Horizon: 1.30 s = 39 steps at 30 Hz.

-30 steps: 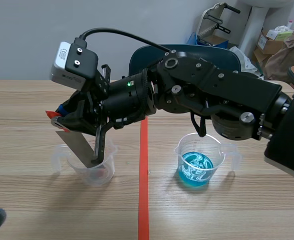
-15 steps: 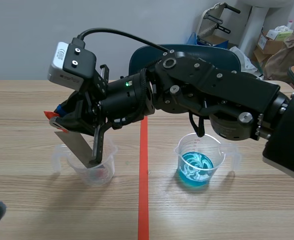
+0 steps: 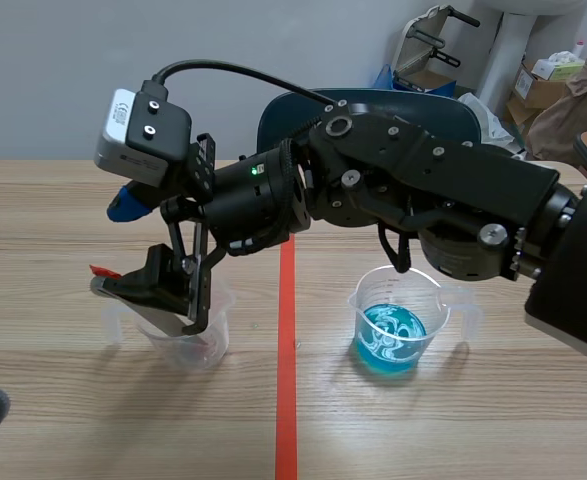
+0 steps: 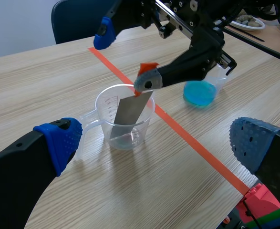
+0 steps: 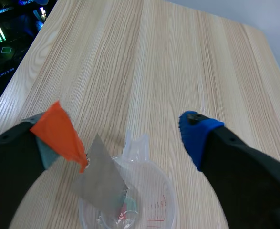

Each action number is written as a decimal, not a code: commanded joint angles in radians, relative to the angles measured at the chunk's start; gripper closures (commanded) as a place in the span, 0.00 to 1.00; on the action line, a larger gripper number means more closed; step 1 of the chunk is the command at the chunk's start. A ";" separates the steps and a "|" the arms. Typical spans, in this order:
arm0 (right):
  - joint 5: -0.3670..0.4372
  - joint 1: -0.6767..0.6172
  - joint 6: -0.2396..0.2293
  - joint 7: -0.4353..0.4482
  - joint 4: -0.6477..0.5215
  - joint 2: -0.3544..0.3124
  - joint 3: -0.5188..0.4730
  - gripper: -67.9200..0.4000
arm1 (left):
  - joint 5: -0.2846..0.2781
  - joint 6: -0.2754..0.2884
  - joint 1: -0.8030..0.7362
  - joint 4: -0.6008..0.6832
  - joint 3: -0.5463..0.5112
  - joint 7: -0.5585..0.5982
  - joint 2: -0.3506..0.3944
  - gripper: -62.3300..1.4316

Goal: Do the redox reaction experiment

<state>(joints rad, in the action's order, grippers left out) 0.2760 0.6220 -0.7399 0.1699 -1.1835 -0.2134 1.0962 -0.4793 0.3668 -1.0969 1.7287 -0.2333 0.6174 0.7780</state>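
**Metal strip standing in a clear beaker, both grippers open**

On a pale wooden table [image 3: 493, 430], two clear plastic beakers sit either side of an orange-red tape line [image 3: 286, 400] that runs up the middle of the scene.

The left beaker [image 3: 211, 338], in the lower left of the scene, holds the metal strip [image 4: 130, 110]. The strip is a flat, dull grey rectangle leaning at a slant, its lower end down inside the beaker and its upper end above the rim. An orange tab [image 4: 147, 70] is fixed to that upper end.

The right arm reaches in from the right edge across the tape line, and the right gripper [image 3: 118, 245] is over the left beaker. Its fingers are spread wide. The lower finger lies against the strip's tabbed end, while the upper finger, with a blue pad, is well apart from the strip.

The right beaker [image 3: 443, 300], just right of centre, holds bright blue liquid [image 3: 393, 340] with pale swirls on its surface.

The left gripper [image 4: 156, 143] is low and near the left beaker, fingers apart and gripping nothing. The beaker stands ahead of it.

A dark blue chair [image 3: 373, 100] stands behind the table at upper centre.
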 commanded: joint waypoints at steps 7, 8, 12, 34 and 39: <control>0.007 0.015 -0.006 -0.011 -0.005 0.003 -0.002 0.00 | -0.003 -0.002 0.003 0.015 0.008 0.013 -0.013 0.00; 0.007 0.015 -0.006 -0.013 -0.005 0.003 -0.002 0.00 | -0.003 -0.002 0.003 0.015 0.008 0.013 -0.013 0.00; 0.007 0.015 -0.006 -0.019 -0.005 0.003 -0.002 0.00 | -0.003 -0.002 0.003 0.015 0.008 0.013 -0.013 0.00; 0.007 0.015 -0.006 -0.026 -0.005 0.003 -0.002 0.00 | -0.003 -0.002 0.003 0.015 0.008 0.013 -0.013 0.00; 0.007 0.015 -0.006 -0.026 -0.005 0.003 -0.002 0.00 | -0.003 -0.002 0.003 0.015 0.008 0.013 -0.013 0.00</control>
<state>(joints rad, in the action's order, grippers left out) 0.2722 0.6197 -0.7383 0.1303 -1.1835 -0.2131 1.0962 -0.4789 0.3668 -1.0969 1.7287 -0.2333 0.6174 0.7780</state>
